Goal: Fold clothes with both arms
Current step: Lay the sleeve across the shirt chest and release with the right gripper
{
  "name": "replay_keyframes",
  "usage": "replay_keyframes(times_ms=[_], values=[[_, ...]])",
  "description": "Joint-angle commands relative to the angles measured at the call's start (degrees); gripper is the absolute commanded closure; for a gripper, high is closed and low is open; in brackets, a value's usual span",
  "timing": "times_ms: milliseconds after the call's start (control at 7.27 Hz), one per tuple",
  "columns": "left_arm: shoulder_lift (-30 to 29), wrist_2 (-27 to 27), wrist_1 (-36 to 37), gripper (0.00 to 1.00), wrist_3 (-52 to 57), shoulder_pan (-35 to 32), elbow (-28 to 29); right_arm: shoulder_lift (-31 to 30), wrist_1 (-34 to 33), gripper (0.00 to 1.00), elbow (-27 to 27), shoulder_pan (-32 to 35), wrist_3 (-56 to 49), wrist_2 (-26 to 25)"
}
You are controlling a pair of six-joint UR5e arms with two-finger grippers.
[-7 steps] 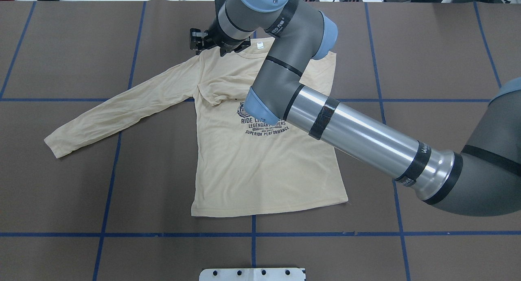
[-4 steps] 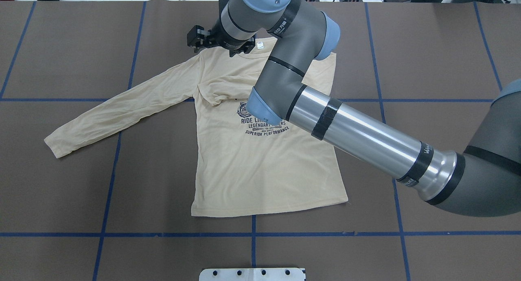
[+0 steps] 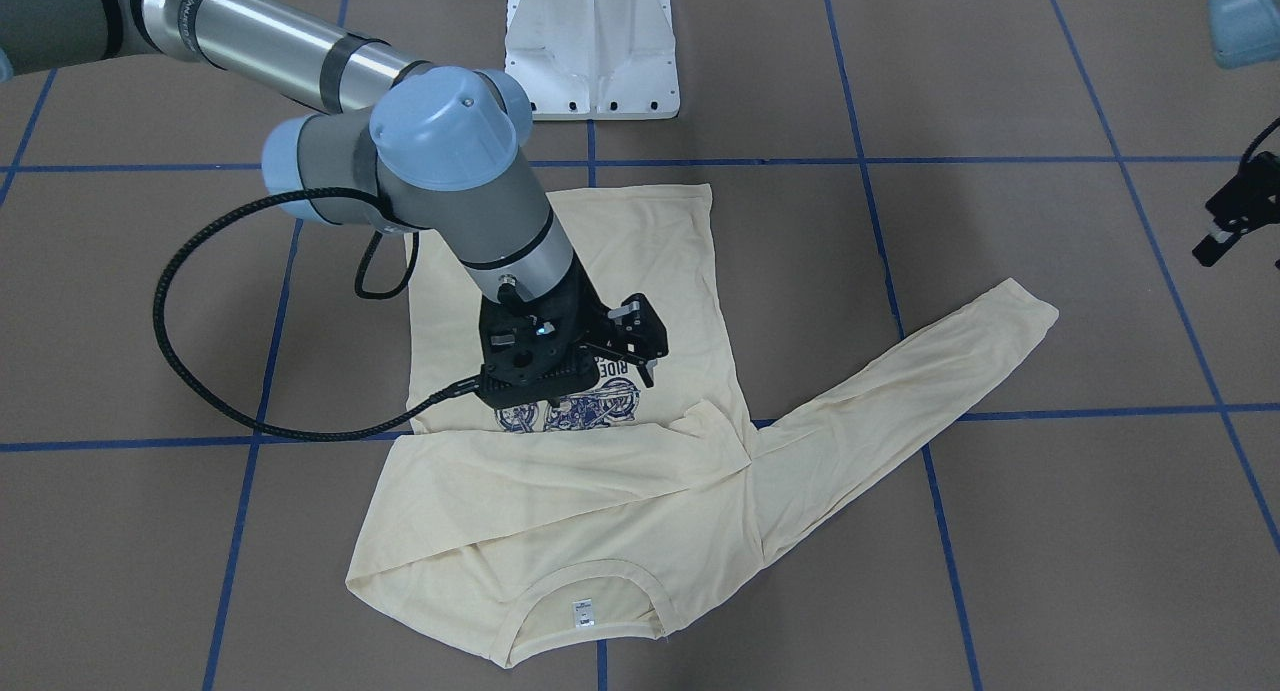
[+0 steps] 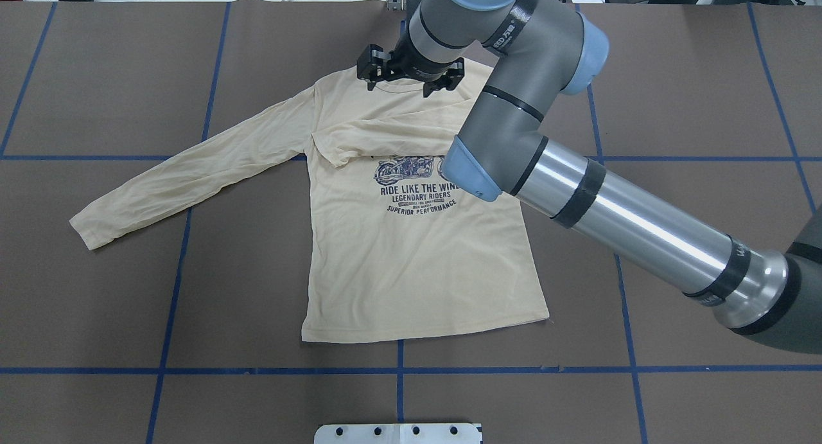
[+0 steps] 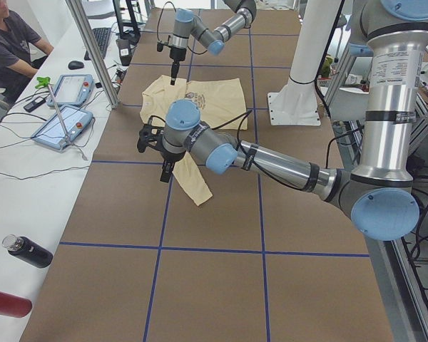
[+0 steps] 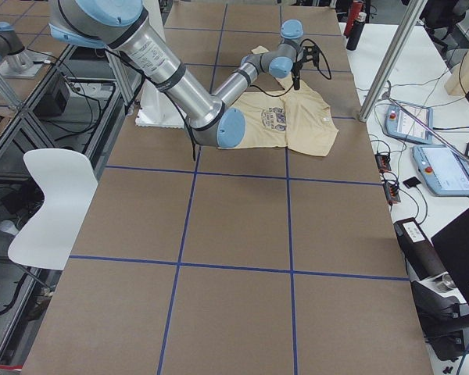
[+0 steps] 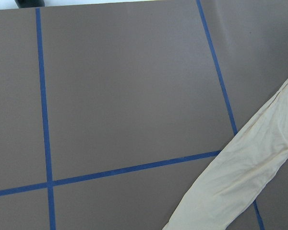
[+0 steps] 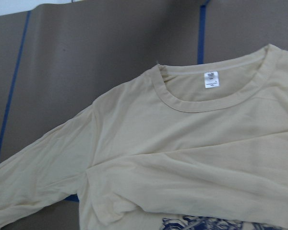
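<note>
Brown tabletop [image 4: 96, 78] held a limp cream-yellow long-sleeved T-shirt [image 4: 398, 270], probably best pinched at its shoulders; black right gripper [image 4: 410, 83] hung spread, left gripper [image 3: 1232, 221] unclear.

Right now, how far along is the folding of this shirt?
Done: one sleeve lies folded across the chest of the shirt. In hand: the right pincer hovers over the collar. Left: the other sleeve lies stretched out and the body is unfolded.
</note>
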Motion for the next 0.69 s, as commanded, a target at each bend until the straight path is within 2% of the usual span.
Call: replay_keyframes(times_ms=[0, 138, 275, 413, 551], values=[[1.35, 11.82, -2.29, 0.0, -14.59, 11.66, -2.22, -5.42, -20.34, 0.0, 13.68, 2.53, -11.65, 0.78], [2.49, 16.4, -3.25, 0.01, -20.32, 17.55, -2.06, -10.76, -22.5, 0.0, 19.14, 5.33, -14.93, 2.78], [5.02, 18.1, -7.09, 0.01, -21.6, 19.7, -1.53, -17.86, -22.61, 0.0, 23.89, 9.27, -21.14, 7.67], [8.27, 18.38, -15.31, 0.01, -23.44, 21.03, 1.61, -23.15, -22.61, 0.0, 27.6, 12.27, -24.42, 10.68], [8.3, 21.86, -20.44, 0.01, -26.94, 24.0, 6.07, -25.55, -22.61, 0.0, 29.37, 12.91, -24.8, 11.23]])
